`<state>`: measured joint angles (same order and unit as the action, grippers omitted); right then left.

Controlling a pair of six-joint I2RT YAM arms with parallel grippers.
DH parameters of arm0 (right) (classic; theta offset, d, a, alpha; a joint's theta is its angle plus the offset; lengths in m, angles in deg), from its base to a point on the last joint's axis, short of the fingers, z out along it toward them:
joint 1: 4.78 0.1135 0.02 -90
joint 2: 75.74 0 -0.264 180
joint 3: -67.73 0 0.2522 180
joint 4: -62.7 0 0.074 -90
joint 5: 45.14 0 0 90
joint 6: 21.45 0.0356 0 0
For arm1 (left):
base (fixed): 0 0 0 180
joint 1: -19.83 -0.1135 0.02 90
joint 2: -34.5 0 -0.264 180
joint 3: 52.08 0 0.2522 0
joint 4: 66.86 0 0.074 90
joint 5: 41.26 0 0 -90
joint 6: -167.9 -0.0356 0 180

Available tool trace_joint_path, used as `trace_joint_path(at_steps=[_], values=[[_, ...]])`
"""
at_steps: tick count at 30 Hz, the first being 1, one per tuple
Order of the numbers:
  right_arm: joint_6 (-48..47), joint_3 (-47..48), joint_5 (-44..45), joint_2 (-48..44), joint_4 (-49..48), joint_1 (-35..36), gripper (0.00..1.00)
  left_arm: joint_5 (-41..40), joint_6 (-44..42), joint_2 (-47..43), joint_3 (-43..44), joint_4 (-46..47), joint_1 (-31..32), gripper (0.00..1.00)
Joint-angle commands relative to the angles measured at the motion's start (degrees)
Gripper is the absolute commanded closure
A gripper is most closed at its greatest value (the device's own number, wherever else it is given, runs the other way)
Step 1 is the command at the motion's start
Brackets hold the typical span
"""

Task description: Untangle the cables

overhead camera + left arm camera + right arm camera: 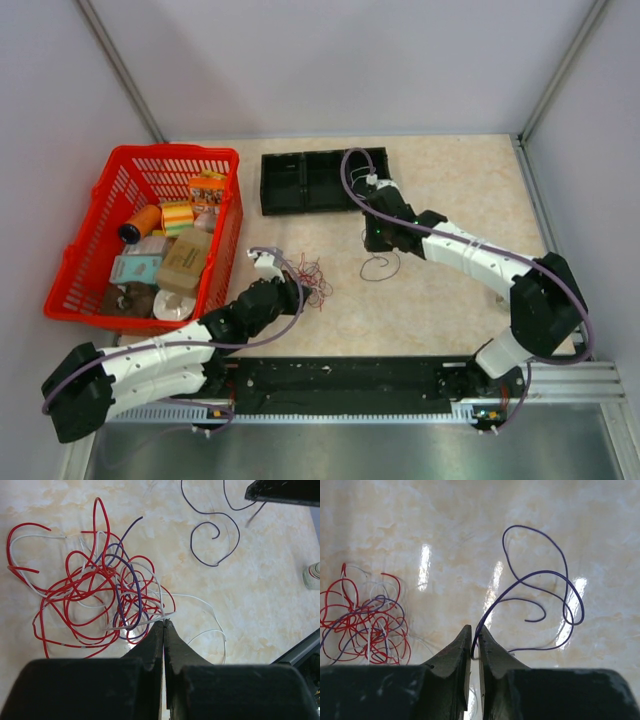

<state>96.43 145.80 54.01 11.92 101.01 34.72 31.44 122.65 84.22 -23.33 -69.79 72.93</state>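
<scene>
The cables are a tangle of red, white and dark blue wires on the beige table, just right of my left gripper. In the left wrist view the tangle lies ahead of my left gripper, which is shut on a white strand at its tips. A separate dark blue cable lies curled below my right gripper. In the right wrist view my right gripper is shut on the end of this dark blue cable, and the tangle lies apart at the left.
A red basket full of small goods stands at the left. A black tray lies at the back middle, just behind the right wrist. A black rail runs along the near edge between the arm bases.
</scene>
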Motion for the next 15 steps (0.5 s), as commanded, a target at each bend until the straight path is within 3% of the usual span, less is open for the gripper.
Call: trace_joint_path(at_steps=[1,7,11,15], values=[[2.4,-1.8,-5.5,1.1,0.3,-1.3,0.87,0.9,-1.2,-0.1,-0.3,4.0,0.0,1.00],[2.8,-6.6,-15.0,-2.0,0.2,-4.0,0.50,1.0,-1.4,-0.1,-0.2,4.2,-0.1,1.00],[0.8,-10.9,-16.9,-8.2,0.6,-5.8,0.32,1.0,-1.5,-0.1,-0.5,4.7,0.0,1.00],[1.2,-14.1,-18.1,-12.5,0.4,-12.0,0.20,1.4,-1.8,0.3,-0.2,4.8,-0.1,1.00]])
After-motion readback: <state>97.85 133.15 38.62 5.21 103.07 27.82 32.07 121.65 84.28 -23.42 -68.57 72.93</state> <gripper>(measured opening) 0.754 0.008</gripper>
